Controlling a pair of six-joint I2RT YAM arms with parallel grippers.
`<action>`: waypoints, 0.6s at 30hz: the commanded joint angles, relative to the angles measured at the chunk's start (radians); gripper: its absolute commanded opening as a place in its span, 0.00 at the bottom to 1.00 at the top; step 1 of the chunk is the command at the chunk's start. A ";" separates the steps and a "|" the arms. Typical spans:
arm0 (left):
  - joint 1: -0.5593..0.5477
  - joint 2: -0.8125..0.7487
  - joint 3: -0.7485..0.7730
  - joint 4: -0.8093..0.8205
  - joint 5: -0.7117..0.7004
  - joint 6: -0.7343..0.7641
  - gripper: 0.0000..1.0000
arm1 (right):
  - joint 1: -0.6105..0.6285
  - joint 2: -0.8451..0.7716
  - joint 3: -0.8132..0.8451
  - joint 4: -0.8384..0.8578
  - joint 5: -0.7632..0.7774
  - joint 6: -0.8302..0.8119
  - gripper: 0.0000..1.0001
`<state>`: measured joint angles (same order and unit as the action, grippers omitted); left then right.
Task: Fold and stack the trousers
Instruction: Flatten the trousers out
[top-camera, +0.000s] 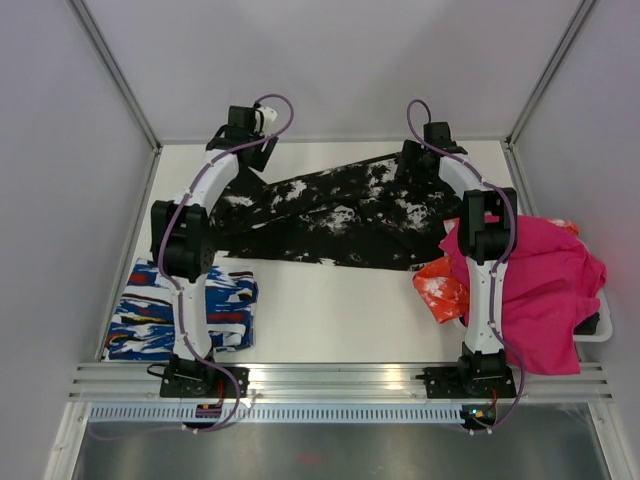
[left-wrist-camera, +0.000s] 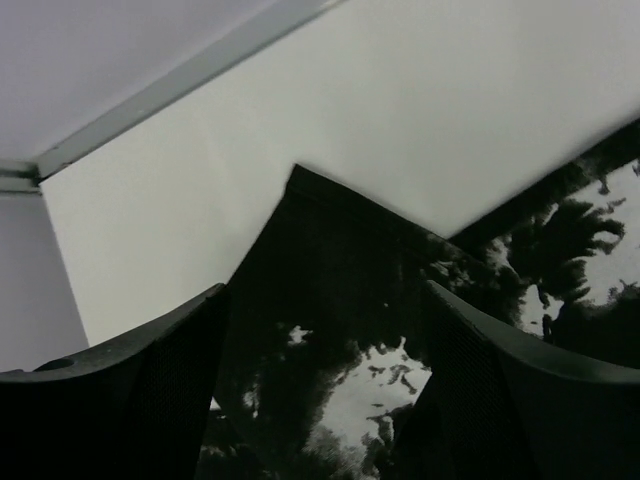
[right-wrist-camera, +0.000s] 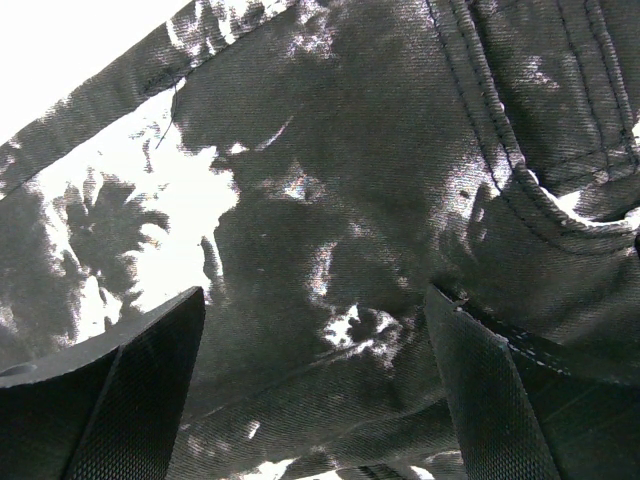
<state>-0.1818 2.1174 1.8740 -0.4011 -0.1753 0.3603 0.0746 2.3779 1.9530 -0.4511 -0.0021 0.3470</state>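
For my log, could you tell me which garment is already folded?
The blue-white-red streaked garment, near left; the black trousers lie spread out, the magenta cloth crumpled.

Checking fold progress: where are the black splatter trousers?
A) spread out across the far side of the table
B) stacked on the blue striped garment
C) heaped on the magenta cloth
A: the trousers lie stretched out long across the far side of the table.

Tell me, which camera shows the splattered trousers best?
The top external view: the trousers show almost whole, spread across the table. The left wrist view shows only one corner, the right wrist view a close patch of seamed fabric.
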 joint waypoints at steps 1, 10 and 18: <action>-0.036 0.091 0.122 -0.195 0.016 0.083 0.82 | -0.007 0.024 -0.005 -0.031 0.033 -0.006 0.97; -0.102 0.245 0.183 -0.188 -0.044 -0.092 0.82 | -0.007 0.024 -0.008 -0.031 0.025 -0.013 0.97; -0.102 0.294 0.180 -0.189 -0.087 -0.196 0.79 | -0.007 0.024 -0.019 -0.029 0.027 -0.014 0.97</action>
<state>-0.2897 2.3932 2.0144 -0.5888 -0.2008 0.2443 0.0746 2.3779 1.9526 -0.4515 -0.0021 0.3443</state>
